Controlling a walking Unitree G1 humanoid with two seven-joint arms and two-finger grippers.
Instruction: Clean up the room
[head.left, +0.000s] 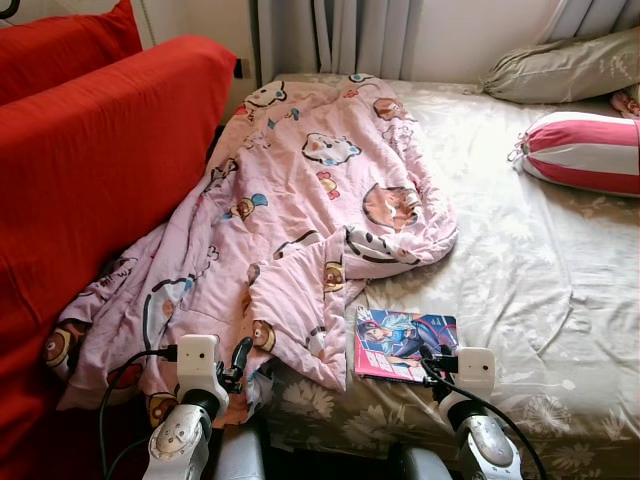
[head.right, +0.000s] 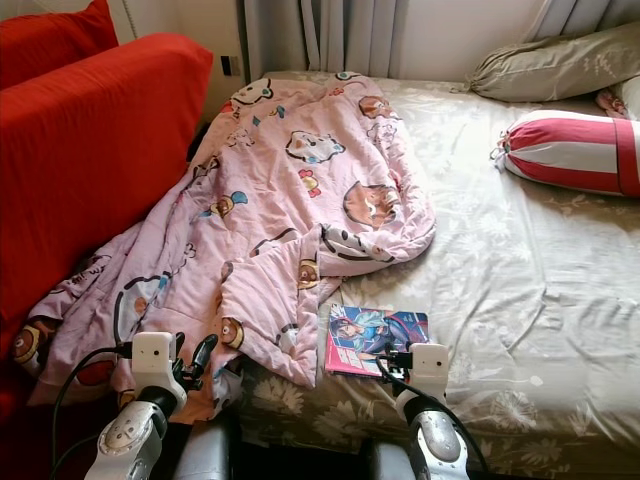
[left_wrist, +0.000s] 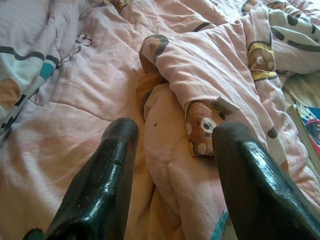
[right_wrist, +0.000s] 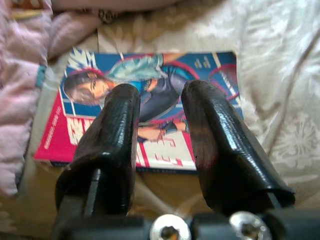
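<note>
Judged barely begun: crumpled pink quilted cartoon-print blanket (head.left: 290, 230) sprawled unfolded across the near side of the bed with its beige floral sheet (head.left: 530, 290), trailing against the red fabric sofa (head.left: 90, 170) well to the outer side of the left jaws; glossy blue-and-pink comic book (head.left: 402, 343) lying flat on the sheet, one edge just beside the blanket's hem. Left undone, as far as visible: blanket to be straightened or folded, book to be put away; striped red-and-white bolster cushion (head.left: 585, 150) and olive floral pillow (head.left: 565, 65) resting far ahead of both jaws, near the head of the bed. Left gripper (left_wrist: 170, 150) held low at the bed's near edge, wrist roughly level, jaws spread with a fold of blanket lying just ahead between them, nothing pinched. Right gripper (right_wrist: 160, 125) likewise low and forward, jaws parted and pointed straight at the book's cover, the book just ahead of and beneath the tips; contact not discernible, no grip taken. Next move probably a closing on the book or the fold.
</note>
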